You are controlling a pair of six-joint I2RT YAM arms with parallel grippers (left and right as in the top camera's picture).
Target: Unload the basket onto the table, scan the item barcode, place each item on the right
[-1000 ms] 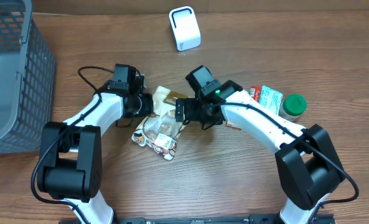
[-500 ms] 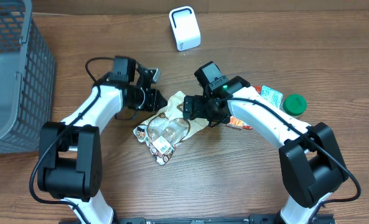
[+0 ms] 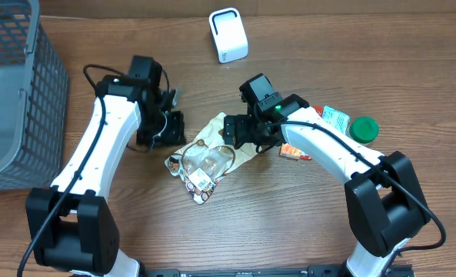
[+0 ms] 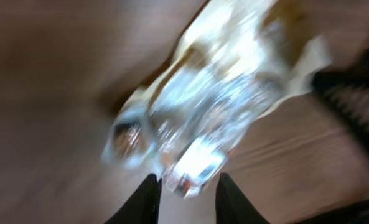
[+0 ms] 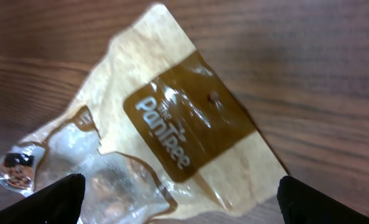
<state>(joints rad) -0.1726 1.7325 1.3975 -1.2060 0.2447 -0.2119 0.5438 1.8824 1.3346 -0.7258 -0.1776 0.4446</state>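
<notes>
While your right tool [image 5: 187, 199] is hanging with its jaws spread wide and gripping nothing, it is hovering just over the brown-labelled end of the snack bag [image 3: 206, 158]. Your left tool [image 4: 187, 200] is showing only a narrow gap, also empty, near the bag's left edge. The bag is lying flat on the counter [image 3: 289, 223], well apart from the white scanner [image 3: 228, 35].

"PanTree" — white lettering on the brown label [image 5: 190, 118] of the snack bag [image 5: 122, 93].
</notes>
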